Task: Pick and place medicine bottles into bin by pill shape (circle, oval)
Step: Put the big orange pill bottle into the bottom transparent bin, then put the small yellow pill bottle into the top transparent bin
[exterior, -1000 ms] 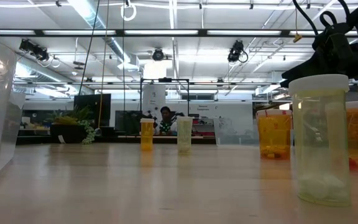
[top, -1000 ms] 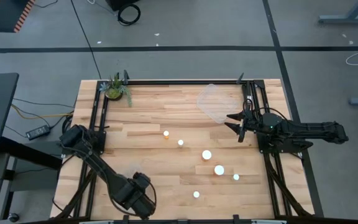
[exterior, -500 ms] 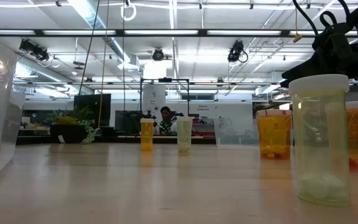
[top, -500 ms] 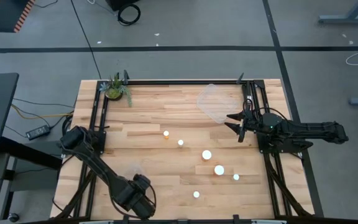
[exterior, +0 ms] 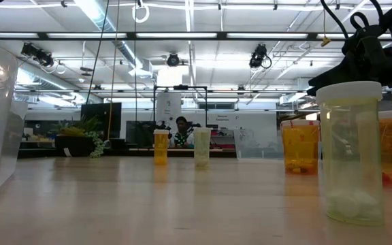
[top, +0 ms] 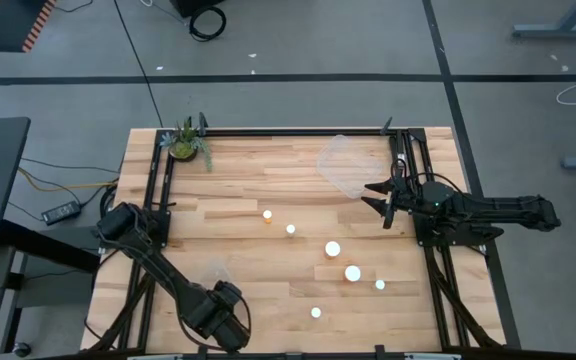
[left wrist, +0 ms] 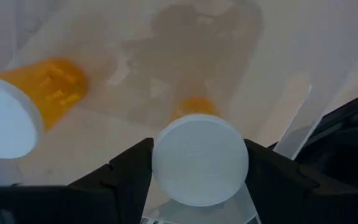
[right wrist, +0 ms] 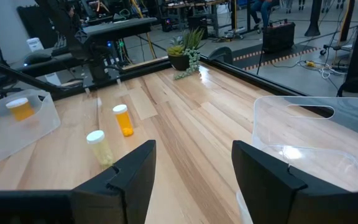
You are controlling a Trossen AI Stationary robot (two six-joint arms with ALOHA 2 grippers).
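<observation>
While the left hand (left wrist: pixel 197 180) pinches a bottle (left wrist: pixel 199 158) over its bin (left wrist: pixel 135 56), letting go looks next; the right hand (right wrist: pixel 191 168) waits, spread.

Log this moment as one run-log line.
left gripper: fingers around white-capped orange medicine bottle over clear plastic bin | right gripper: open, waiting

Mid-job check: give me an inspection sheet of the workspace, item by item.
Surface: wooden table, bare planks.
Job's things: six white-capped medicine bottles standing mid-table; one clear bin at the far right, another under the left gripper holding a standing bottle.
Clutter: small potted plant, far-left corner.
Grippers: left gripper over the near bin, a white-capped bottle between its fingers; right gripper open, empty.
Cables: on the floor, left of the table.
Surroundings: nothing seen obstructing.
</observation>
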